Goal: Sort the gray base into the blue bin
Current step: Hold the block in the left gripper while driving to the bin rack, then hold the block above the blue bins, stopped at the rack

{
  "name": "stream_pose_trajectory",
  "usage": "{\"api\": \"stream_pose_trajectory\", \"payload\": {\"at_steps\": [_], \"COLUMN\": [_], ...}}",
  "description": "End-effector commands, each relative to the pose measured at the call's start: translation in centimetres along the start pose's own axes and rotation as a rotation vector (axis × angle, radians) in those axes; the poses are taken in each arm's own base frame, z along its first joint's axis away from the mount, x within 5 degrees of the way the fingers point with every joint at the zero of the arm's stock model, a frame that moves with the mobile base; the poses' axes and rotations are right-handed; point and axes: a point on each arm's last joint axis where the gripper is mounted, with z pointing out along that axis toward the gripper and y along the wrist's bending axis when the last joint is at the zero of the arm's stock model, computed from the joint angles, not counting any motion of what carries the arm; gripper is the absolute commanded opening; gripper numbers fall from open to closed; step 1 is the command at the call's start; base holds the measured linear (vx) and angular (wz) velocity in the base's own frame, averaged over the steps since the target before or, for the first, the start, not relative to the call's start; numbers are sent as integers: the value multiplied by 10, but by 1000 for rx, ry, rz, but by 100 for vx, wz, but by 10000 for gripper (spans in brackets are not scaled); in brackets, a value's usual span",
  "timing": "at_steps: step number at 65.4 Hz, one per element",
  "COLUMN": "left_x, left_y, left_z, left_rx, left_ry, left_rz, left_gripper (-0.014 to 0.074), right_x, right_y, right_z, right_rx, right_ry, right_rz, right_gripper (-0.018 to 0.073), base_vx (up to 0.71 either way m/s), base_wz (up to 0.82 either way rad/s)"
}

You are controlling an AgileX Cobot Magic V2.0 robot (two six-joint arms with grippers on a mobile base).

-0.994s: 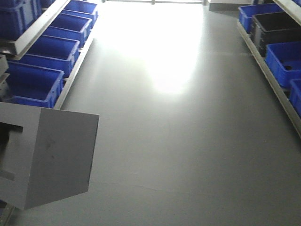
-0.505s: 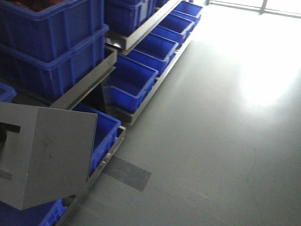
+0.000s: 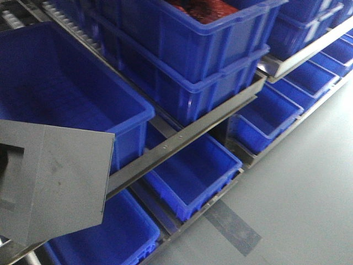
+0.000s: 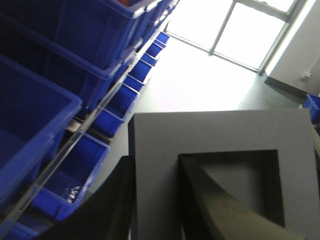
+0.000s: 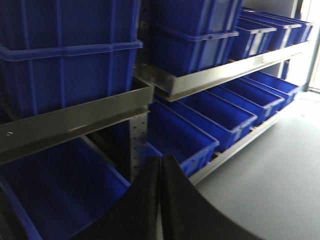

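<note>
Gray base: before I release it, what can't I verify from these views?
- Gray base: front-facing view's left edge crops it; left wrist view's bottom edge crops it.
- Left gripper: mostly hidden in the front-facing view; the wrist view shows only dark fingers astride one wall.
- Nearest blue bin: the base covers its front wall and part of its inside.
- Red contents of the upper bin: cut by the top edge, unidentifiable.

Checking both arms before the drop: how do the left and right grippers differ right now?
The left gripper is shut on the gray base, one finger in its recessed window, one outside; the right gripper holds nothing. The left's fingers are spread by the base's wall; the right's fingers are pressed together. Both have dark curved fingers.
</note>
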Motion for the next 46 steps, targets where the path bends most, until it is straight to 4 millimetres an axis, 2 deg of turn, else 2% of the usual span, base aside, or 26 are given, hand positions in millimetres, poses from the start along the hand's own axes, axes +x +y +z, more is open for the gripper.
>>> {"api": "stream_pose_trajectory", "payload": {"at_steps": [1,27,46], "left_x": [-13,-13,-13], "left_y": [-8,-8,-8], "left_z": [-4,-4,-4], "left_rx": [70,70,70], "left_ry": [-89,-89,-89], "left_rz": [9,9,9], "left_gripper": [3,3,3], "right_x": [-3,-3,-3], "right_y": [1,1,1], "right_z": [-1,-1,-1], "right_rx": [-3,-3,-3], "right_ry": [-77,-77,-77], "right_rz": [-15,-15,-15], "right_gripper": [-9,-9,-9], "base_vx": [17,15,13], "base_wz": [79,76,59]}}
